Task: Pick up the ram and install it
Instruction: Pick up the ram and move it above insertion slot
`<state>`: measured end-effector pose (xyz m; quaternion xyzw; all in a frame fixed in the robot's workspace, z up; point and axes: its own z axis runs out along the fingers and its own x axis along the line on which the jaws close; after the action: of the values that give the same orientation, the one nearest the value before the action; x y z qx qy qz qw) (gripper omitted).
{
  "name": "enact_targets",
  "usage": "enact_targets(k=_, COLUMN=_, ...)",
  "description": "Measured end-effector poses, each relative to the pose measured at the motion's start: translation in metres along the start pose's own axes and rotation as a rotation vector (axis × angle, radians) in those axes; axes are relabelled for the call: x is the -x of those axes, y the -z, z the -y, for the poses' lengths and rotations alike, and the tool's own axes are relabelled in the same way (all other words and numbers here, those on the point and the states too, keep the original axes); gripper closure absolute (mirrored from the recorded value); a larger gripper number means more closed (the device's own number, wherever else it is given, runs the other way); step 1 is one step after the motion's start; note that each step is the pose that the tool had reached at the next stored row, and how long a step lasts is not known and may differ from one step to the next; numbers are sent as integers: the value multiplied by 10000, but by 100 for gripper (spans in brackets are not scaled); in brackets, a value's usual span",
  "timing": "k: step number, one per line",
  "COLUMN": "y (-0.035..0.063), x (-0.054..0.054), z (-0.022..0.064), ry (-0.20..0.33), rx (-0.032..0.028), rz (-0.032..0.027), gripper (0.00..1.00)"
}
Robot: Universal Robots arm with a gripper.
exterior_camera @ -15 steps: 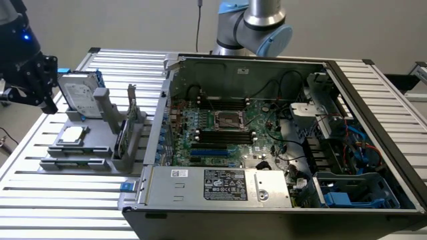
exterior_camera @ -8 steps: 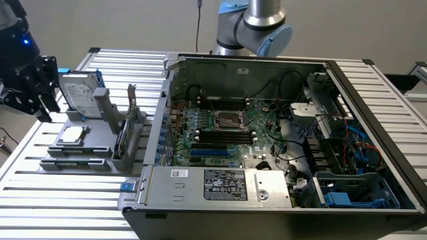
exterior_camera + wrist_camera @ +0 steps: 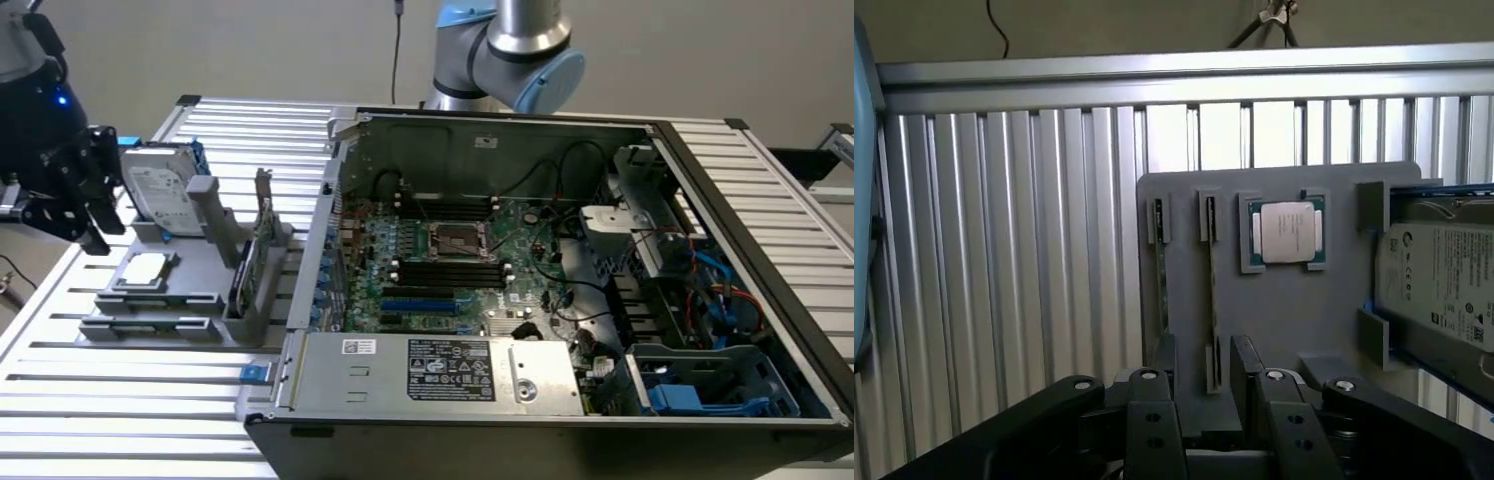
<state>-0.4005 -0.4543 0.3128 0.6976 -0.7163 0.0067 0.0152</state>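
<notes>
Aluminium slatted bench carries everything. Open PC case is the biggest item, lying on its side with the motherboard exposed, well apart from the pincer toward the exterior view's right. Grey fixture plate lies flat on the bench between pincer and case, just beside the pincer. Pincer is released: fingers spread, nothing gripped, hovering over the fixture's near edge in the wrist view. Hard drive in a blue frame stands on edge in the fixture, the part closest to the pincer in the exterior view. Ram sits on edge in a fixture slot, seen as a thin line, directly ahead of the pincer and in line with the gap between the fingers, not grasped. Second thin stick sits in the parallel slot just beside it, ahead of one finger. Processor chip lies flat in its square pocket, further out from the pincer than the ram's near end, between the ram slot and the hard drive.
</notes>
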Motion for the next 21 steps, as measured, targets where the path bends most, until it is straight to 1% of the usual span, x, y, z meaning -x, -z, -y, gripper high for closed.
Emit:
enact_targets(k=4, y=-74, x=-13, z=2, ry=138, rx=-6, rz=-1, gripper=64)
enact_targets(k=14, y=-259, x=-126, z=7, ry=161, rx=-5, rz=-2, gripper=64)
enact_targets(k=21, y=-389, x=-168, z=9, ry=198, rx=-7, rz=-2, gripper=64)
